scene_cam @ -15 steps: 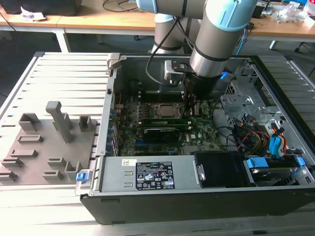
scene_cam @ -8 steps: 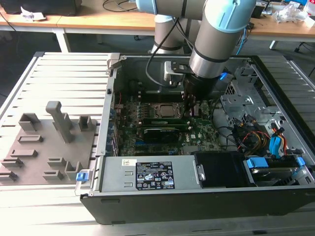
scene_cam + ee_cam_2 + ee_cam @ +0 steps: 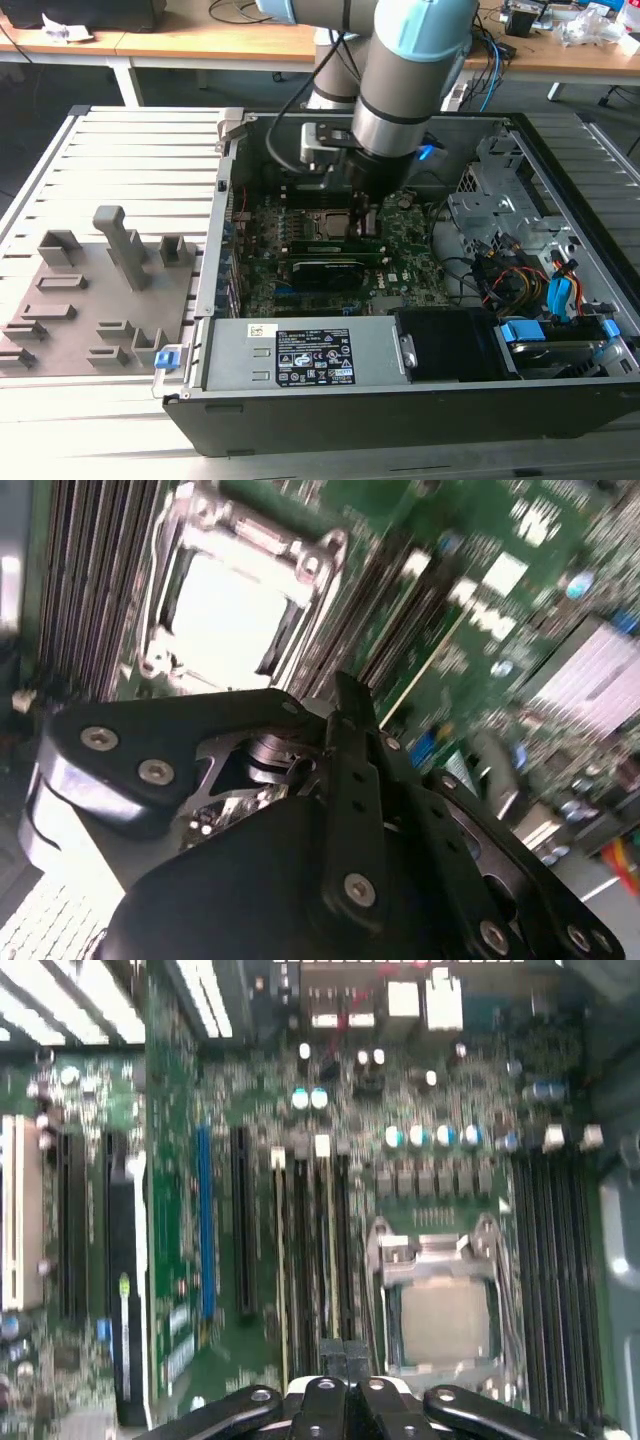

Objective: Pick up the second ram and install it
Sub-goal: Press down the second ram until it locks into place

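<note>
Reaching down into the open computer case (image 3: 420,400), the arm (image 3: 400,70) holds its gripper (image 3: 345,1352) low over the motherboard (image 3: 180,1290), beside the processor socket (image 3: 440,1315).

Fingers (image 3: 333,1355): in the first wrist view the two tips are pressed together with no gap, and nothing can be seen clamped between them. They sit over the bank of memory slots (image 3: 300,1260) next to the socket.

Second ram (image 3: 325,1250): this appears to be the pale-edged stick standing on edge in a slot just beside the fingertips, though the blur leaves that short of certain. It is seen edge-on as a thin light line with a white latch at its far end. Its long axis follows the slot, parallel to the side of the socket. In the exterior view it shows as a narrow green strip (image 3: 330,242) running from the exterior view's left to its right, between the socket and the black card (image 3: 325,270).

A similar pale stick (image 3: 280,1260) stands a slot or two away, parallel to it.

Outside the case, on the exterior view's left, a grey tray (image 3: 90,300) of upright holders rests on the slatted counter (image 3: 140,150).
</note>
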Controlling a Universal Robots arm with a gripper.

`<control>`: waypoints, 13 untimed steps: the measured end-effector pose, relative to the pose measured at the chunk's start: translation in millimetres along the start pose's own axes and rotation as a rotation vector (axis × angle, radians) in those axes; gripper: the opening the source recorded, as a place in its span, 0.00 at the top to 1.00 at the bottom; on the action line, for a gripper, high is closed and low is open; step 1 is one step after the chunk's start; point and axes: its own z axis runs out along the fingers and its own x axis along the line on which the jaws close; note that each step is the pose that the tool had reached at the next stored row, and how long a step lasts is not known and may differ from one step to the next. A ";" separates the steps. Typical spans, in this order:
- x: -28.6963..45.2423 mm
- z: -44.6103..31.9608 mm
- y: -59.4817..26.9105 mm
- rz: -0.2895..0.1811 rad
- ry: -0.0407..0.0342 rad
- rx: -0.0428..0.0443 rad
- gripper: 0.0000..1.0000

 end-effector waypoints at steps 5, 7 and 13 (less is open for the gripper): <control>2.1 4.4 37.6 0.000 -0.0002 0.0062 0.89; 2.8 6.6 49.7 -0.001 -0.0004 0.0089 0.89; 3.1 10.7 54.0 -0.001 -0.0044 0.0088 0.89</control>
